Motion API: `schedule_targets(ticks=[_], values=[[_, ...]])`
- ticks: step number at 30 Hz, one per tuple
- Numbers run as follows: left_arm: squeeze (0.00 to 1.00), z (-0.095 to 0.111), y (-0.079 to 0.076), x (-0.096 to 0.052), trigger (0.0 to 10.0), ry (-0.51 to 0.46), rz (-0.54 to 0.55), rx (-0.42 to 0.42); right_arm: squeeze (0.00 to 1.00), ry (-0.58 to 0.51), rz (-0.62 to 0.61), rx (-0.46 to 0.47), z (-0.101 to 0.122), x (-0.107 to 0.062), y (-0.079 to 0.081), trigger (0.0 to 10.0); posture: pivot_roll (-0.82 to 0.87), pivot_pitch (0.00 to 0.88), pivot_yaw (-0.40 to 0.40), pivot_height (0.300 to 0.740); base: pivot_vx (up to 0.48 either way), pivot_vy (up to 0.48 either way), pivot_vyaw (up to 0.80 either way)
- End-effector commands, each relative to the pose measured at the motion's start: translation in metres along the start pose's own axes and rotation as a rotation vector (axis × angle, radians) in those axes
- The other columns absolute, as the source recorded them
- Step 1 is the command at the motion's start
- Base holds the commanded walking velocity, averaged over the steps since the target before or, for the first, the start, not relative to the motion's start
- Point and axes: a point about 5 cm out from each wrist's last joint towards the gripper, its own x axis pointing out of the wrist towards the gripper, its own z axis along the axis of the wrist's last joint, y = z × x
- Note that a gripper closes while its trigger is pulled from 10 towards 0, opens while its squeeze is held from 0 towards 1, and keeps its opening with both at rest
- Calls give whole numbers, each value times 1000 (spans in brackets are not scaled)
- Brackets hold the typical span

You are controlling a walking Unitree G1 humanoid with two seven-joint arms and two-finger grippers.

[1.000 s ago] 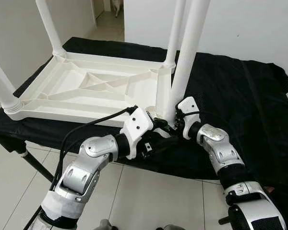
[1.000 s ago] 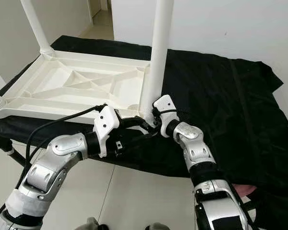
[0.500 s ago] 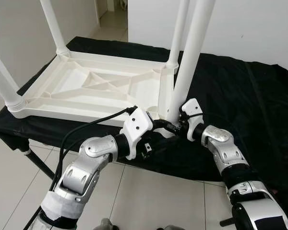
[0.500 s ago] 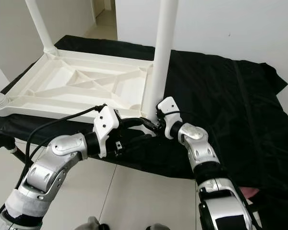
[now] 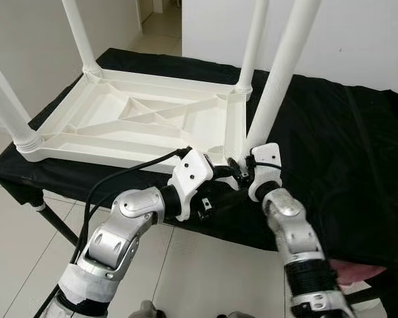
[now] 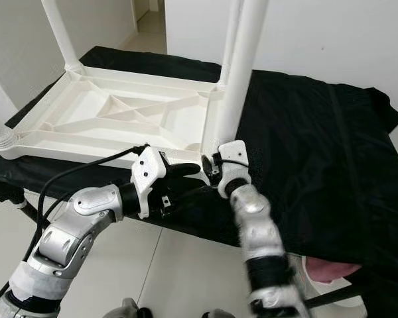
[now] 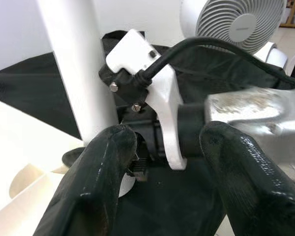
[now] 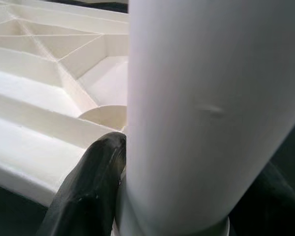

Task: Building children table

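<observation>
White table leg [image 8: 187, 118] between right gripper [image 5: 247, 165] jaws

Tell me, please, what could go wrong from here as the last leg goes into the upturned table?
The right gripper clamps the fourth leg low at its base, and the leg leans, so it could enter the corner socket crooked and jam. The tabletop lies on loose black cloth near the edge, so pushing might slide it. The left gripper hangs open beside the right wrist; the two could collide.
</observation>
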Motion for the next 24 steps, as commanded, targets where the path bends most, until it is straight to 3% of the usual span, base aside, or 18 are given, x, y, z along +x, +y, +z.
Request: schedule_targets(ticks=[1, 5, 10, 11, 12, 17, 18, 19, 21, 23, 24], values=[[0, 1, 1, 2, 10000, -6, 17, 3, 0, 24, -157, 25, -4, -7, -14, 0, -121, 65, 13, 740, 0, 0, 0], [0, 1, 2, 1, 10000, -6, 14, 5, 0, 18, -148, 61, -1, -10, -1, 0, -124, 70, 12, 740, 0, 0, 0], [0, 1, 2, 1, 10000, -6, 12, 5, 0, 11, -127, 67, 0, -10, 0, 0, -124, 70, 12, 740, 0, 0, 0], [0, 1, 2, 2, 10000, -5, 9, 6, 0, 8, -121, 74, 1, -10, 0, 5373, -133, 68, 19, 740, 0, 0, 0], [0, 1, 2, 2, 10000, -6, 7, 6, 0, 1, -99, 88, 2, -10, 0, 10000, -131, 64, 20, 740, 0, 0, 0], [0, 1, 2, 3, 10000, -7, 7, 4, 8, -20, -45, 96, 4, -10, -3, 10000, -129, 61, 19, 740, 0, 0, 0], [0, 1, 1, 3, 10000, -7, 7, 4, 1000, -28, -29, 91, 5, -10, -5, 10000, -129, 61, 19, 740, 0, 0, 0], [0, 1, 1, 3, 10000, -7, 7, 4, 1000, -28, -29, 91, 5, -10, -5, 10000, -129, 61, 19, 740, 0, 0, 0], [0, -1, 0, 0, 10000, 0, 11, 2, 1000, -41, 94, 60, 6, -8, -21, 10000, -114, 55, 9, 740, 0, 0, 0], [0, -1, 0, 0, 10000, 0, 11, 2, 1000, -41, 94, 60, 6, -8, -21, 10000, -114, 55, 9, 740, 0, 0, 0], [0, -1, 0, -1, 10000, 3, 14, 2, 290, -52, 190, 29, 6, -5, -33, 10000, -110, 54, 10, 740, 0, 0, 0]])
